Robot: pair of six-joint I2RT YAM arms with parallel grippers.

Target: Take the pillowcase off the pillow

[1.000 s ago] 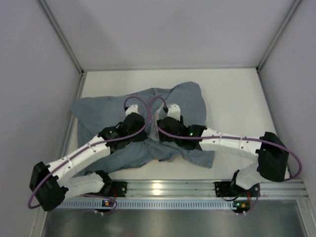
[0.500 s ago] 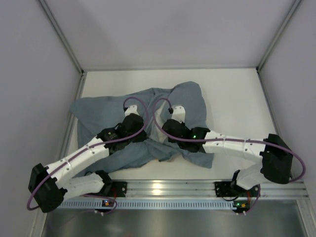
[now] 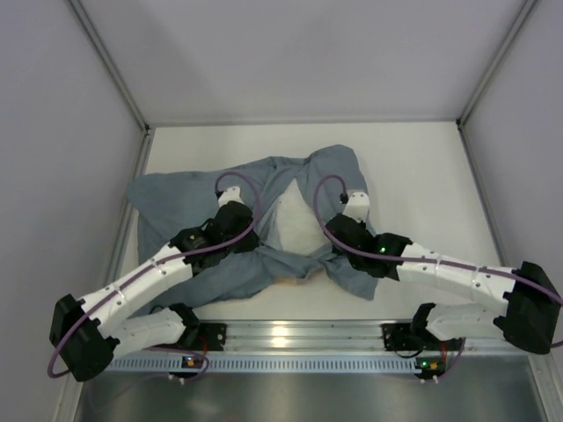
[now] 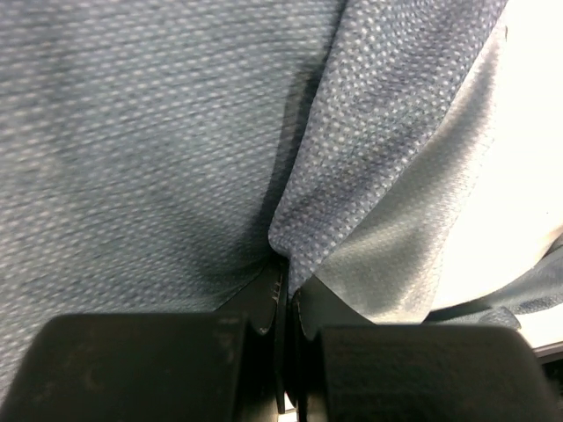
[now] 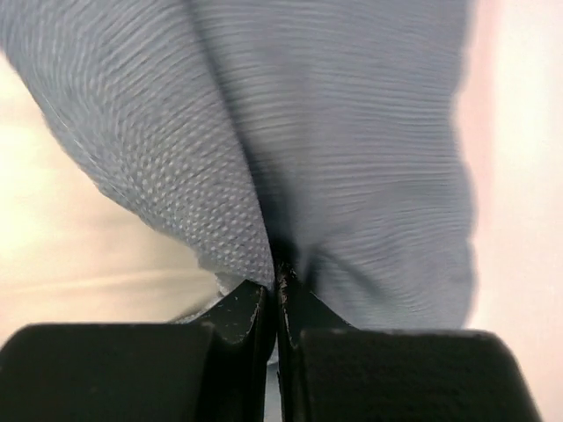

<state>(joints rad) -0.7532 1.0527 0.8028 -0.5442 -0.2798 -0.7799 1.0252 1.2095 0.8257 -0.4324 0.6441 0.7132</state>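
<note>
Top external: pillow [image 3: 295,224] mostly hidden under pillowcase [image 3: 176,200].

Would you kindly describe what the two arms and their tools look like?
The left arm and right arm have white links, black joints and a looping purple cable each. A green light shows on the right arm. The left tool and right tool have black tapered fingers.
</note>
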